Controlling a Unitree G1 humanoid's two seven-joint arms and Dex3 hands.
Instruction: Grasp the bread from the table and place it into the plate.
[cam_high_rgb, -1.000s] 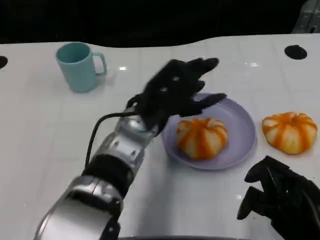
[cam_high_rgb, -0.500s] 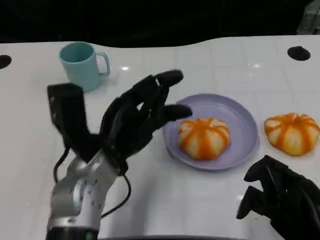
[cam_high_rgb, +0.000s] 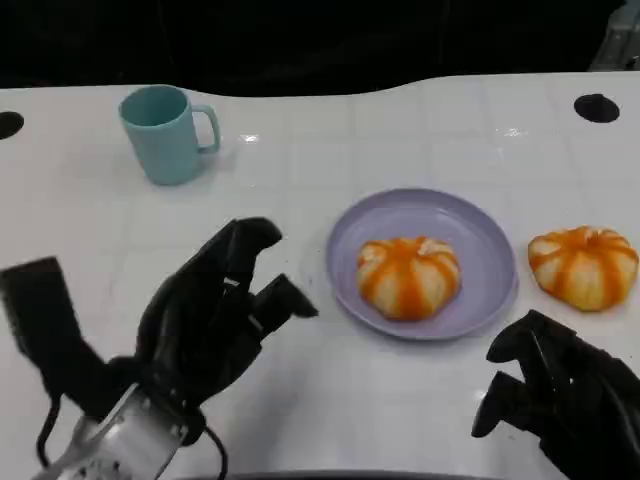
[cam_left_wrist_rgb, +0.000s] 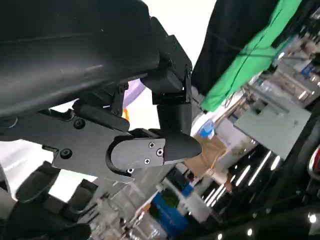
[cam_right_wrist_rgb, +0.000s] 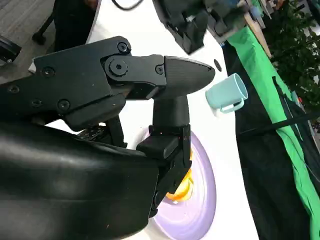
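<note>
An orange-and-white striped bread (cam_high_rgb: 408, 275) lies in the lilac plate (cam_high_rgb: 480, 245) at the table's middle. A second, similar bread (cam_high_rgb: 583, 263) sits on the bare table just right of the plate. My left hand (cam_high_rgb: 215, 315) hovers at the lower left, well left of the plate, fingers nearly closed and holding nothing. My right hand (cam_high_rgb: 560, 395) rests at the lower right, below the second bread, fingers loosely curled with nothing in them. In the right wrist view the plate (cam_right_wrist_rgb: 202, 195) and a sliver of bread (cam_right_wrist_rgb: 184, 186) show past my fingers (cam_right_wrist_rgb: 170, 75).
A teal mug (cam_high_rgb: 165, 133) stands at the back left, also seen as the mug (cam_right_wrist_rgb: 227, 93) in the right wrist view. Two black round holes (cam_high_rgb: 597, 107) mark the table near its back corners. The table's far edge meets a dark backdrop.
My left hand has pulled back from over the plate toward the lower left, leaving the bread lying in the plate. The right hand has stayed put.
</note>
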